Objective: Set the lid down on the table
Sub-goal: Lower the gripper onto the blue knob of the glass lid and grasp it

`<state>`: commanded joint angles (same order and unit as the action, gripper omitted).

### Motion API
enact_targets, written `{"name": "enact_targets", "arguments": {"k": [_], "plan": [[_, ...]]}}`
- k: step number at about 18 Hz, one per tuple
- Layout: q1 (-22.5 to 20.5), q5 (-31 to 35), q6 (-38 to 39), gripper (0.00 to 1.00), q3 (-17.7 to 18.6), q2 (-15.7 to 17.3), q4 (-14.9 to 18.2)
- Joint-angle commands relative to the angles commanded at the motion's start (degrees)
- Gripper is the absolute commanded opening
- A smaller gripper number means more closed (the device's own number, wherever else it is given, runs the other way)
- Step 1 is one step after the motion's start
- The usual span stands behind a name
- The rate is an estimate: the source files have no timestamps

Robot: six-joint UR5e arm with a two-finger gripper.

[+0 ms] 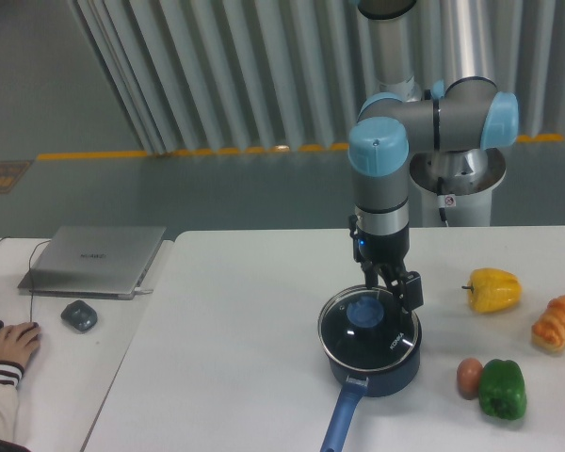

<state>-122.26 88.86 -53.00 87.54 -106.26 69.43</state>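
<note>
The round clear glass lid point(369, 330) with a thin metal rim and blue centre knob point(365, 310) rests on the dark blue long-handled pot point(372, 369) on the large white table point(245, 339). My gripper point(384, 294) hangs straight down over the lid, its fingers still well above the knob, at the knob's right side. One finger point(412, 288) shows to the right of the knob. The fingers neither touch the knob nor clasp it.
A yellow pepper point(492, 288), a croissant-like pastry point(557, 322), a green pepper point(502, 388) and a small reddish fruit point(469, 376) lie right of the pot. A separate desk at left holds a grey laptop point(96, 260), a mouse point(79, 314) and a person's hand point(11, 343).
</note>
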Motion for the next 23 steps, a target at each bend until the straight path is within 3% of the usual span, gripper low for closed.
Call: {"name": "enact_targets", "arguments": {"k": [11, 23], "plan": [[0.26, 0.08, 0.62, 1.00, 0.26, 0.44, -1.41], [4.48, -0.44, 5.53, 1.00, -0.44, -3.87, -0.70]]}}
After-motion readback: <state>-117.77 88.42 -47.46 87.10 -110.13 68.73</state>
